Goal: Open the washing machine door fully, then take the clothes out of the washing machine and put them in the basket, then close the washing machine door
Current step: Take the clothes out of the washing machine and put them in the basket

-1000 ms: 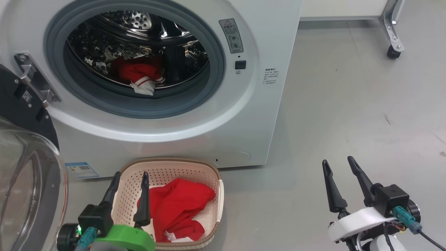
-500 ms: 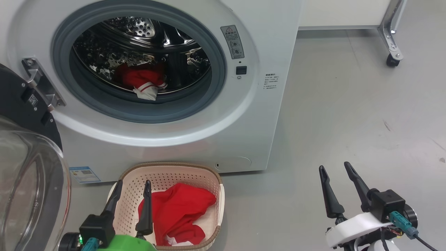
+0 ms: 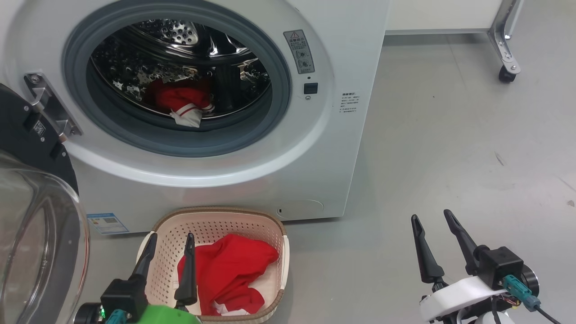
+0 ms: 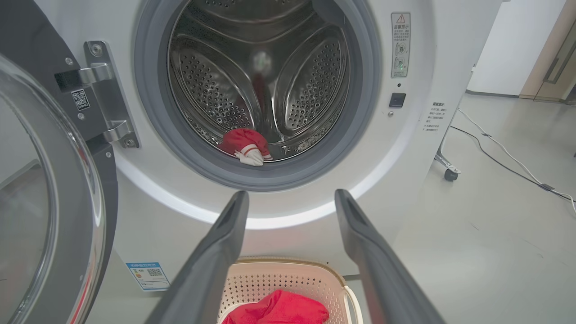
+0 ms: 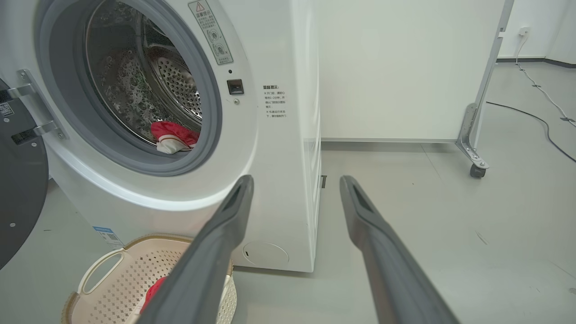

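Both jaws stand wide apart and hold nothing. One red-and-white garment (image 3: 182, 101) lies bunched at the front of the drum (image 3: 180, 31) floor, just behind the grey gasket (image 3: 202, 144), with a white striped end hanging toward the opening. A second garment (image 3: 225, 270), mostly red with white showing beneath, lies crumpled in the basket (image 3: 216, 210), filling its right and near parts.

The basket stands on the floor (image 3: 450, 157) right below the round opening, its far edge close against the foot of the washer (image 3: 315, 148). The door (image 3: 18, 121) is swung out to the left on a steel hinge (image 3: 47, 105). Its black inner face and bulging clear bowl show at the left edge of the head view. A small blue label (image 3: 107, 222) sits low on the washer front, left of the basket.

The left gripper (image 3: 171, 235) hangs at the basket's near left corner. Its fingers point toward the washer and overlap the basket's left wall in the head view. The right gripper (image 3: 430, 214) hangs over bare floor well to the right of the basket, past the washer's right front corner, fingers pointing the same way.

Farther right, near the far edge of the floor, a metal leg with a castor (image 3: 506, 54) stands by a white panel.
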Controlling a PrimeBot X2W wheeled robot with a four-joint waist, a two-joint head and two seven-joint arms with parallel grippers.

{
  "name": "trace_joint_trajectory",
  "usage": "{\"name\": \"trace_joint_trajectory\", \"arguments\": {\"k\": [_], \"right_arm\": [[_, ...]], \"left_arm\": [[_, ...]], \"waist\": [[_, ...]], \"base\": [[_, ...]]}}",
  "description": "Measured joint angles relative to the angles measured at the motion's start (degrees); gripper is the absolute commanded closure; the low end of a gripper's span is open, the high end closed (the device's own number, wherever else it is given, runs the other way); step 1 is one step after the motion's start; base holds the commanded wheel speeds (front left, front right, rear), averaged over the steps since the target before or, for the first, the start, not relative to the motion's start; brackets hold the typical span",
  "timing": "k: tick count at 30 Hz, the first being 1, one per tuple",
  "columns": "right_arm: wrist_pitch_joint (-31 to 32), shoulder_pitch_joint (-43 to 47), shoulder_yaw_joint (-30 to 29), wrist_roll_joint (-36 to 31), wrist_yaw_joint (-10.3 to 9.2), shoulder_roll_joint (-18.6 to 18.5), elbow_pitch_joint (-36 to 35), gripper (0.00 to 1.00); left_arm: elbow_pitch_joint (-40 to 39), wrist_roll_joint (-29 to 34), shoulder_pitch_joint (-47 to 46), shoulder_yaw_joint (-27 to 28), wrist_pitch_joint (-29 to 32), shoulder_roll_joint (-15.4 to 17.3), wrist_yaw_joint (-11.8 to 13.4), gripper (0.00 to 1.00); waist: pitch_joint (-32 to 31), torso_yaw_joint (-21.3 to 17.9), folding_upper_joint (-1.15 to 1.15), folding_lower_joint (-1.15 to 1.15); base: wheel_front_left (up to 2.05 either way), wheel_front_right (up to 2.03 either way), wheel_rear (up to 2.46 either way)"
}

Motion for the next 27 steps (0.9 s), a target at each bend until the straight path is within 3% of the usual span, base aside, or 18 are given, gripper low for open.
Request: {"name": "trace_joint_trajectory", "arguments": {"k": [13,27], "right_arm": [[0.0,-0.4,1.2,-0.2,0.05,0.0,-2.5,0.00],[0.0,-4.9,2.5,-0.5,0.26,0.0,-5.0,0.00]], "left_arm": [[-1.7,0.0,-0.4,0.3,2.0,0.0,0.8,0.00],[0.1,0.7,-8.9,0.0,5.7,0.3,0.9,0.00]], "waist": [[4.6,-0.5,0.00,0.00],[13.4,-2.6,0.00,0.00]], "base": [[0.00,0.00,0.00],[0.00,0.00,0.00]]}}
